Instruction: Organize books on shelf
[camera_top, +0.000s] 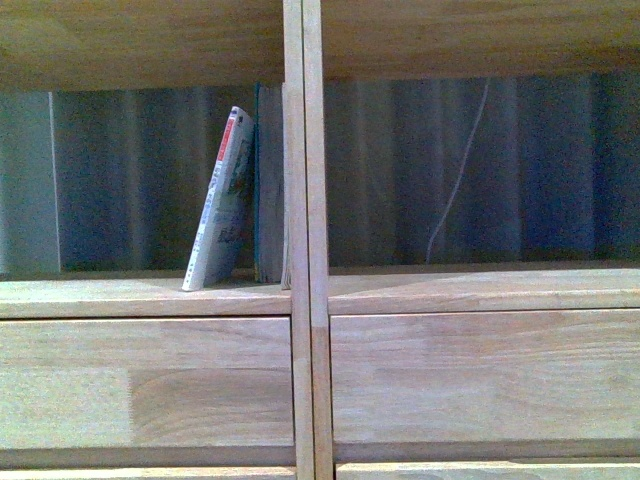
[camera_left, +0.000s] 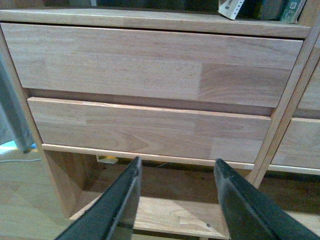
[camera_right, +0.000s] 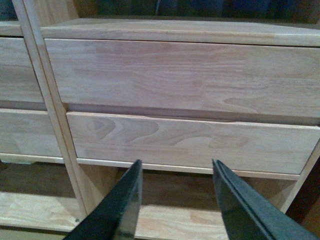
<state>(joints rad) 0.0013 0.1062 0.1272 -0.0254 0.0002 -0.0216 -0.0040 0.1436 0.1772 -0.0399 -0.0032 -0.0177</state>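
Note:
In the front view a thin white-and-blue paperback (camera_top: 222, 205) with a red block on its spine leans to the right in the shelf's (camera_top: 303, 300) left compartment. It rests against a thin dark-teal-edged book (camera_top: 266, 190) that stands upright against the central double upright (camera_top: 305, 180). Neither gripper shows in the front view. My left gripper (camera_left: 176, 172) is open and empty, low in front of the left drawer fronts (camera_left: 150, 65); the books' bottom ends (camera_left: 260, 9) show on the ledge above. My right gripper (camera_right: 175, 169) is open and empty in front of the right drawer fronts (camera_right: 185, 75).
The right compartment holds no books; a thin pale cable (camera_top: 455, 190) hangs in front of a dark ribbed curtain behind it. Below the drawers a low wooden board (camera_left: 170, 212) and the shelf's legs (camera_right: 65, 145) stand on a wooden floor.

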